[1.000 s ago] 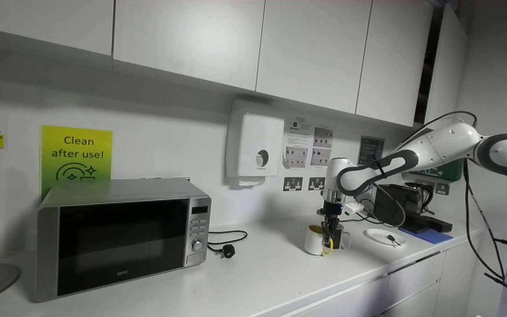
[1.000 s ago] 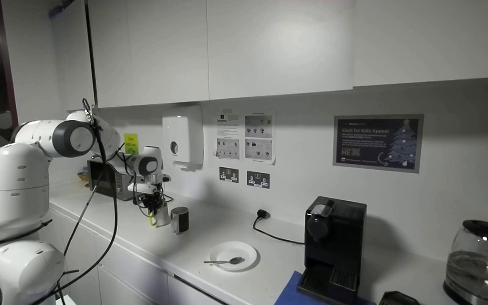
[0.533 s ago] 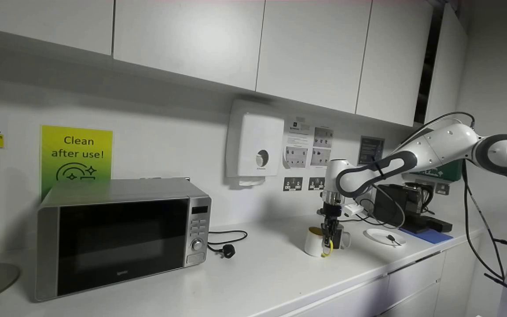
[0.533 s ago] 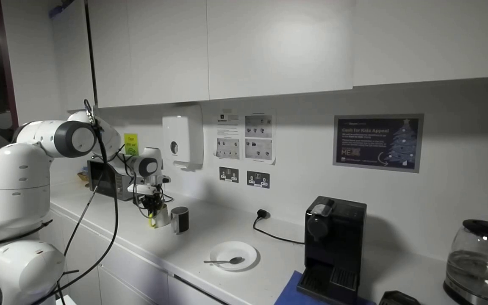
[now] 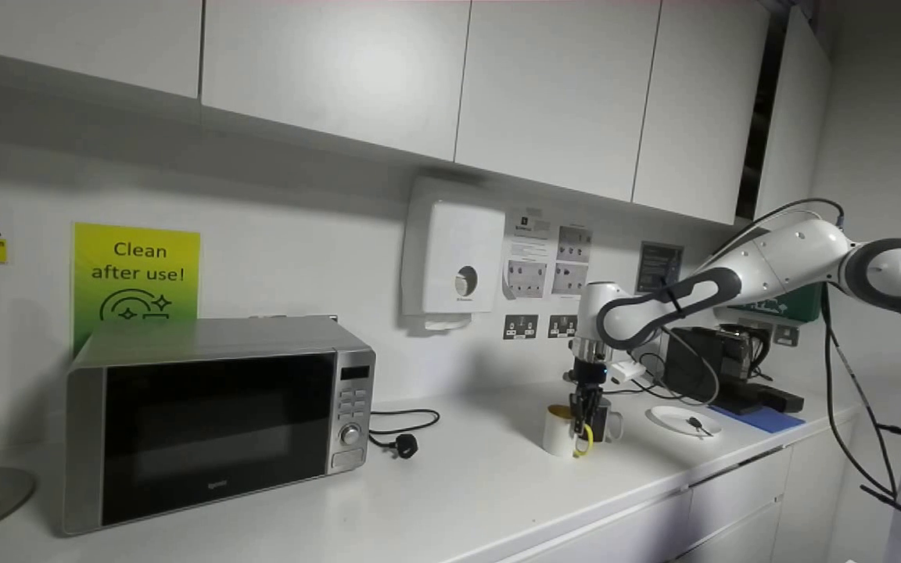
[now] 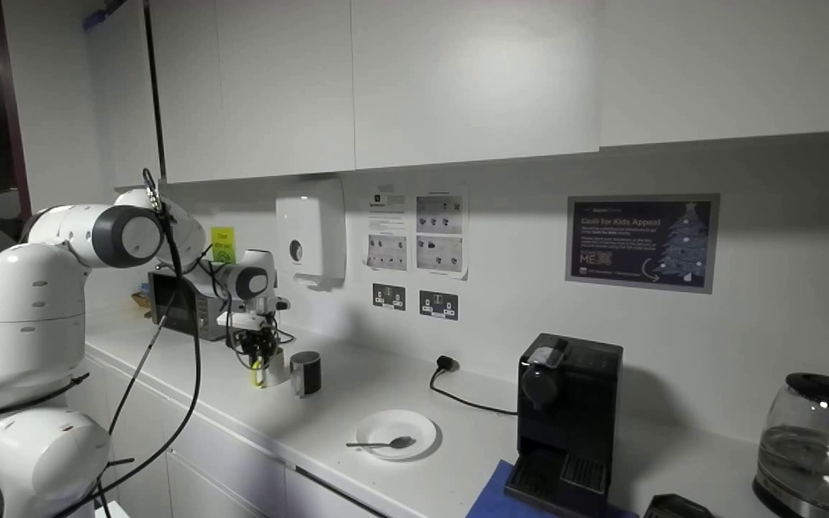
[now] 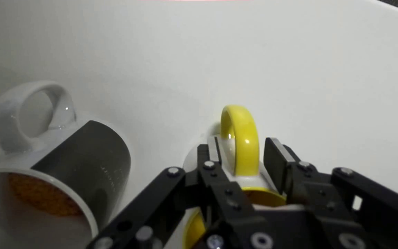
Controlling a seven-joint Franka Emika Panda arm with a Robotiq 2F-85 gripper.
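Now, the gripper [image 7: 243,150] stands part-way spread, its two fingers astride the yellow handle [image 7: 248,152] with clear space on one side, so nothing appears clamped. Seemingly the straddling is done; no grip or lift shows: the white mug [image 5: 558,436] stands upright on the counter [image 5: 450,500] at the jaws. Two mugs in all, the dark-panelled mug [image 7: 88,159] just to the jaws' left in the wrist view; one plate [image 6: 425,433], one spoon [image 6: 400,442], farther from the jaws.

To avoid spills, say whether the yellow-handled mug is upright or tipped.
Upright: in an exterior view the mug stands mouth-up on the counter.
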